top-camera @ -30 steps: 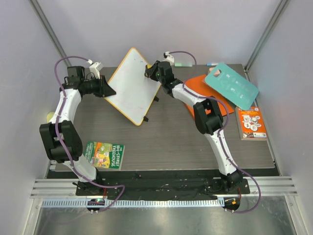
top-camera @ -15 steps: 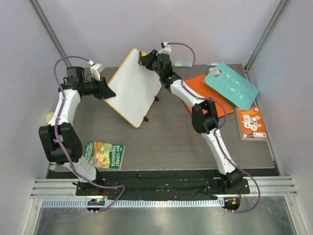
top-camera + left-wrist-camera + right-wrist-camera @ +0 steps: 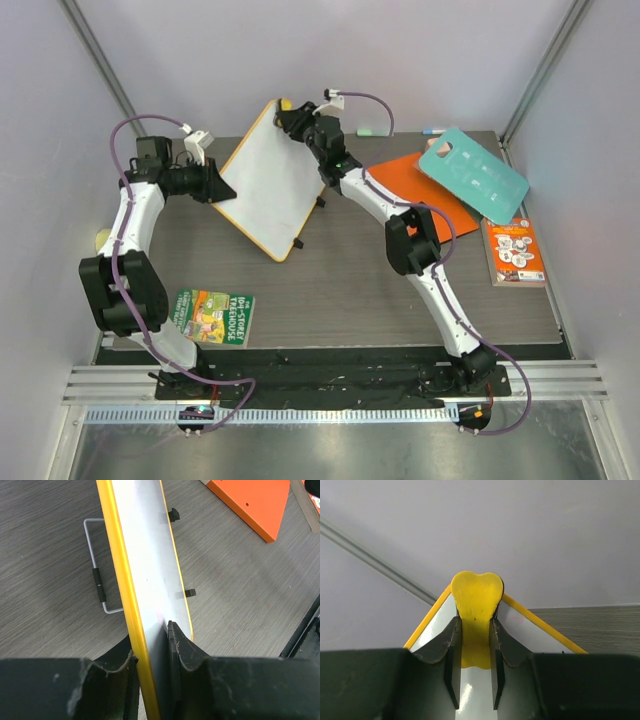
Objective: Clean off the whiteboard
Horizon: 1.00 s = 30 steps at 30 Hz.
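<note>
The whiteboard [image 3: 268, 180] is a white board with a thin orange-yellow rim, held tilted up off the table at back centre. Its face shows no writing. My left gripper [image 3: 217, 187] is shut on the board's left edge; in the left wrist view the yellow rim [image 3: 125, 590] runs between my jaws. My right gripper [image 3: 287, 115] is shut on a yellow heart-shaped eraser [image 3: 476, 615] and presses it on the board's top corner [image 3: 530, 630]. Two black clips [image 3: 173, 514] show on the board's far edge.
An orange board [image 3: 420, 195] lies behind right, with a teal card [image 3: 472, 175] on top of it. A small picture book [image 3: 516, 252] lies at the right edge, a green booklet [image 3: 212, 316] at front left. A wire stand [image 3: 97, 575] hangs behind the board.
My right gripper has slid the eraser up and left across the board, from its right edge to its top corner. The left gripper has kept its hold; the board has tilted slightly.
</note>
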Motion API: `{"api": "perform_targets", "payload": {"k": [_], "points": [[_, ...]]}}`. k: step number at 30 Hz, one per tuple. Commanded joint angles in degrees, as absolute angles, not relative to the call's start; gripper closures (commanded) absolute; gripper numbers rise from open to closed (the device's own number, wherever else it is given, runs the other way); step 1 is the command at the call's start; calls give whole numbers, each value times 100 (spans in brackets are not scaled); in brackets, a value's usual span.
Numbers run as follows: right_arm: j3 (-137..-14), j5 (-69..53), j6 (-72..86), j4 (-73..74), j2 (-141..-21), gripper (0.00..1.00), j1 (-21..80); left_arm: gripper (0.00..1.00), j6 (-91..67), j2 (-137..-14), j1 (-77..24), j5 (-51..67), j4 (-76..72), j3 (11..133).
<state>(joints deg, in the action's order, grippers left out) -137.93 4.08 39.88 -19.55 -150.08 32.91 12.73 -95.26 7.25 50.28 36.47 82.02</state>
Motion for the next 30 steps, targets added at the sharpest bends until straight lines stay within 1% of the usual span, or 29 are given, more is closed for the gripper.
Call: {"api": "perform_targets", "payload": {"k": [1, 4, 9, 12, 17, 20, 24, 26, 28, 30], "points": [[-13256, 1105, 4051, -2215, -14898, 99, 3349, 100, 2628, -9475, 501, 4957, 4087, 8077], [-13070, 1379, 4271, -2250, -14897, 99, 3226, 100, 2680, -9448, 492, 4931, 4131, 8077], [-12990, 1485, 4491, -2311, -15020, 99, 3103, 100, 2751, -9396, 501, 4913, 4210, 8051], [-12964, 1476, 4561, -2443, -15073, 99, 3050, 100, 2812, -9369, 492, 4904, 4254, 8016], [-13271, 1424, 4579, -2303, -15223, 99, 3041, 100, 2865, -9334, 492, 4896, 4298, 7972], [-13105, 1248, 4614, -2346, -15153, 99, 3041, 100, 2839, -9334, 492, 4913, 4263, 7963], [-12289, 1064, 4632, -2680, -14784, 99, 3093, 100, 2725, -9360, 492, 4922, 4193, 7963], [-11508, 1098, 4623, -3126, -14417, 99, 3103, 100, 2681, -9369, 492, 4913, 4149, 7989], [-10719, 1273, 4562, -3400, -14125, 99, 3085, 100, 2585, -9422, 492, 4869, 4131, 8050], [-10320, 1739, 4317, -3559, -13757, 99, 3068, 100, 2505, -9466, 501, 4773, 4113, 8103]]}}
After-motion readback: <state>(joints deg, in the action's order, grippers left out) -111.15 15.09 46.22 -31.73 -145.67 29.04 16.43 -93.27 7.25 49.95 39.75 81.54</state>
